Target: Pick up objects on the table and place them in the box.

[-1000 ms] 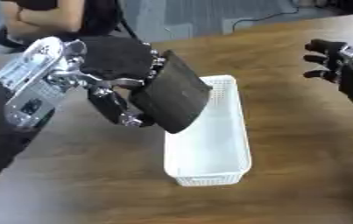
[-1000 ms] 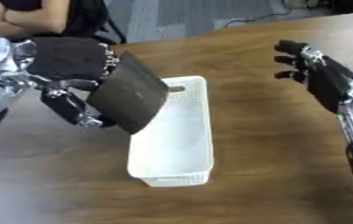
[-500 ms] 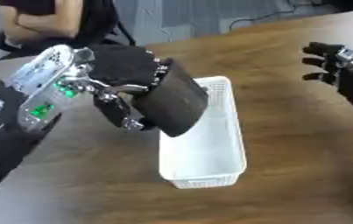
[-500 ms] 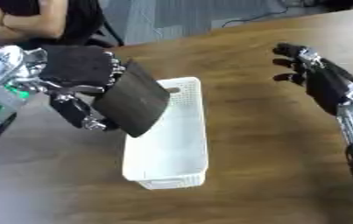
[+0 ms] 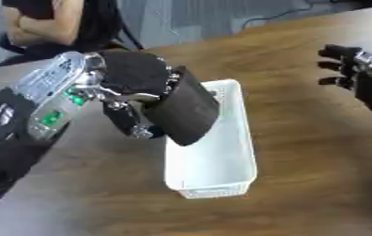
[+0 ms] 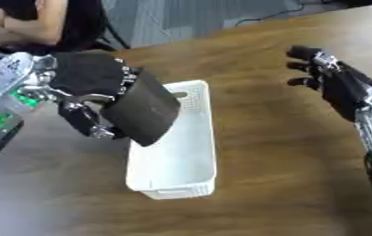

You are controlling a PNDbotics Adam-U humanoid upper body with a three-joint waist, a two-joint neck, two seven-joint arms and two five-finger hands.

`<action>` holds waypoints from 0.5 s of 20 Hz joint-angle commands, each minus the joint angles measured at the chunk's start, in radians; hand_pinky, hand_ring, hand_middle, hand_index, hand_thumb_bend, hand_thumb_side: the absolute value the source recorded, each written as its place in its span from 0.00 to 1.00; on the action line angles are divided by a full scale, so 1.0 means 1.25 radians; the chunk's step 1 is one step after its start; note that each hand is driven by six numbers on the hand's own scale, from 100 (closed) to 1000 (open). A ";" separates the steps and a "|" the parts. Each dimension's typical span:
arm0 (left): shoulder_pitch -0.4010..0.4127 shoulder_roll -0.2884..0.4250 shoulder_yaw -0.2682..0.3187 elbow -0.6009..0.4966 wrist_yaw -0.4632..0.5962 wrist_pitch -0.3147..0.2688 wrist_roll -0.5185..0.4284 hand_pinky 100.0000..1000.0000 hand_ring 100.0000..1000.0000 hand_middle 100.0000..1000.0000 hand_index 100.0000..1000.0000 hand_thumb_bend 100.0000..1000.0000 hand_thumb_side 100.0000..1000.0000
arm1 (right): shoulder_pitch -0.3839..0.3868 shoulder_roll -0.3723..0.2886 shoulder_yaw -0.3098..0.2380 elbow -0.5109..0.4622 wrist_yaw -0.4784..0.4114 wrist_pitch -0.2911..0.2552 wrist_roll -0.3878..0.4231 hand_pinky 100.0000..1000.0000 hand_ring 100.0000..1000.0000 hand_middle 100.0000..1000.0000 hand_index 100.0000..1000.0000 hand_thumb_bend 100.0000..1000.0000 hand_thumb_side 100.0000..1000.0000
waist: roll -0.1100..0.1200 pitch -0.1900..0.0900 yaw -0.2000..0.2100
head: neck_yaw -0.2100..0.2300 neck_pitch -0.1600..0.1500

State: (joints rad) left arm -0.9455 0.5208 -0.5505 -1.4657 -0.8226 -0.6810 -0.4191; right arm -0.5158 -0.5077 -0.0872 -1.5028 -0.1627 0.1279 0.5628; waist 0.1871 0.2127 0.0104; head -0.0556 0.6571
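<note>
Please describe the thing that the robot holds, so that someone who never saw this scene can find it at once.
On the brown wooden table stands a long white box with perforated walls. Above its left wall, the left hand is curled round a dark cylinder, tilted, with its lower end over the box. It is the only dark, round-sided thing there; the right hand holds nothing.

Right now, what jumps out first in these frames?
The left hand, its fingers curled round a dark cylinder, holds it tilted over the left rim of the long white plastic perforated box at mid-table. At the right edge, the right hand hangs above the brown wooden table, holding nothing.
</note>
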 commanded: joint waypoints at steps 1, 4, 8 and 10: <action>-0.018 -0.024 0.006 0.025 -0.074 -0.115 -0.091 0.00 0.00 0.00 0.06 0.00 0.16 | -0.022 -0.001 0.003 -0.023 0.004 0.008 0.005 0.81 0.98 0.98 1.00 0.00 1.00 | -0.002 -0.009 -0.008 | 0.015 -0.020; -0.021 -0.049 0.007 0.050 -0.138 -0.131 -0.069 0.00 0.00 0.00 0.07 0.00 0.16 | -0.025 0.002 0.005 -0.028 0.006 0.015 0.007 0.81 0.98 0.98 1.00 0.00 1.00 | 0.005 -0.006 -0.017 | 0.016 -0.024; -0.018 -0.059 0.005 0.066 -0.199 -0.149 -0.045 0.21 0.00 0.08 0.24 0.00 0.47 | -0.025 0.003 0.004 -0.033 0.008 0.022 0.007 0.81 0.98 0.98 1.00 0.00 1.00 | 0.009 -0.003 -0.019 | 0.013 -0.026; -0.017 -0.057 0.004 0.067 -0.222 -0.169 -0.038 0.38 0.20 0.31 0.43 0.02 0.70 | -0.025 0.002 0.003 -0.034 0.007 0.022 0.006 0.81 0.98 0.98 1.00 0.00 1.00 | 0.009 -0.003 -0.017 | 0.014 -0.027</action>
State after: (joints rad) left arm -0.9531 0.4341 -0.5507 -1.3788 -1.0787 -0.7533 -0.3469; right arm -0.5296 -0.4999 -0.0814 -1.5190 -0.1568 0.1518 0.5706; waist 0.2057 0.2216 -0.0125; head -0.0491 0.6367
